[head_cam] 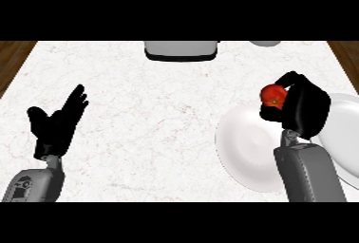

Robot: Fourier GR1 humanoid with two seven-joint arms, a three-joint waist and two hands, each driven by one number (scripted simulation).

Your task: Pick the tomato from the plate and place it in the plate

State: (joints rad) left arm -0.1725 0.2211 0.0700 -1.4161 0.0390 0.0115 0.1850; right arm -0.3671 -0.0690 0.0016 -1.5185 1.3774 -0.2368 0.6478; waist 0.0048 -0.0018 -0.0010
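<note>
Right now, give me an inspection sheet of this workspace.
Surface: white marbled counter, wood at both sides.
Job's things: tomato held above the near plate; second plate to its right.
Clutter: grey appliance and a pale round item at the far edge.
Robot hands: right robot hand curled round the tomato; left robot hand open, resting at left.
Cables: nothing seen.
Surroundings: nothing seen.

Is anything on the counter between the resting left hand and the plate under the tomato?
No. In the head view, only bare marbled counter lies between the left hand and the nearer plate.
</note>
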